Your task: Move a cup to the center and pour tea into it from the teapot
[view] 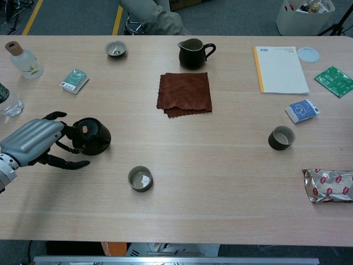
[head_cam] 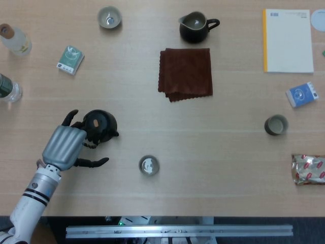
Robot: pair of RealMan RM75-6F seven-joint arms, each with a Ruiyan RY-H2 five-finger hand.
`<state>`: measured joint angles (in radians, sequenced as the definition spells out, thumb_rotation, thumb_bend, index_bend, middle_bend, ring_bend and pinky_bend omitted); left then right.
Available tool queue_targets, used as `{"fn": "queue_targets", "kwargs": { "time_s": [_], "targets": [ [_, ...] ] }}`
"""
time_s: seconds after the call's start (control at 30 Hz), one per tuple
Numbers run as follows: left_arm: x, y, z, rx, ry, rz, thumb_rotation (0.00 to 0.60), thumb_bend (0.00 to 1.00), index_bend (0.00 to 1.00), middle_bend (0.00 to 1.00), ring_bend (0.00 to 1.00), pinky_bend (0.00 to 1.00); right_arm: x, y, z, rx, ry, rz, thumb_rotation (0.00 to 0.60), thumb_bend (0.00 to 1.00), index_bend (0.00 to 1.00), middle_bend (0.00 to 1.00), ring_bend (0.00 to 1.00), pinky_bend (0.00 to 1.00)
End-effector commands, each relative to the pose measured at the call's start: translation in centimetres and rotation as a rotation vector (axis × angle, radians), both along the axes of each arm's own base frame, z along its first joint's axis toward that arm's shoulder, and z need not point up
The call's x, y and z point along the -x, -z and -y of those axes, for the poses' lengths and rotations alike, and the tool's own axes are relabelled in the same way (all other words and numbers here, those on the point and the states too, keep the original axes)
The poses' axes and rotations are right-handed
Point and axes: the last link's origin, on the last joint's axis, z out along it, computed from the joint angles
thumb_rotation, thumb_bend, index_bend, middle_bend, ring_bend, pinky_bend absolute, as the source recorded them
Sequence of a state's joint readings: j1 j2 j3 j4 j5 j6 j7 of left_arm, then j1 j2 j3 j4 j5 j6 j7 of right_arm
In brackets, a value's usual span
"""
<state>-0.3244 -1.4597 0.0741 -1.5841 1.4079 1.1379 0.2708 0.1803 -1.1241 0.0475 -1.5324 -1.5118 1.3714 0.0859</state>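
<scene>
The teapot [head_cam: 100, 125] is being approached by the left hand [head_cam: 64, 146] at the table's [head_cam: 213, 152] left side. The fingers [head_cam: 92, 162] are being held spread beside the handle; whether it is being gripped cannot be told. A cup [head_cam: 148, 165] is sitting near the front edge, well apart from the cloth [head_cam: 186, 73].

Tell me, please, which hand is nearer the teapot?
Left. The left hand is at the teapot, fingers around its handle side; the right hand is not in view.
</scene>
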Motion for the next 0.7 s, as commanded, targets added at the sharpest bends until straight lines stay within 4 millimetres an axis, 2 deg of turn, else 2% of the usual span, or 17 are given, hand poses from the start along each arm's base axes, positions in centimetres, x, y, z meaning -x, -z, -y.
{"fn": "queue_targets", "kwargs": {
  "time_s": [0.03, 0.4, 0.7],
  "targets": [
    [0.10, 0.11, 0.09, 0.004, -0.005, 0.002, 0.268, 0.11, 0.48, 0.47, 0.36, 0.07, -0.01, -0.01, 0.01, 0.000, 0.000, 0.000, 0.600, 0.10, 0.34, 0.40, 0.27, 0.30],
    [0.80, 0.42, 0.70, 0.014, -0.033, 0.012, 0.274, 0.11, 0.50, 0.48, 0.36, 0.07, -0.04, 0.03, 0.09, 0.000, 0.002, -0.002, 0.600, 0.10, 0.34, 0.40, 0.27, 0.30],
    [0.94, 0.77, 0.95, 0.011, -0.037, 0.046, 0.313, 0.11, 0.58, 0.59, 0.41, 0.07, 0.04, -0.08, 0.12, 0.007, 0.007, -0.003, 0.600, 0.10, 0.34, 0.40, 0.27, 0.30]
  ]
}}
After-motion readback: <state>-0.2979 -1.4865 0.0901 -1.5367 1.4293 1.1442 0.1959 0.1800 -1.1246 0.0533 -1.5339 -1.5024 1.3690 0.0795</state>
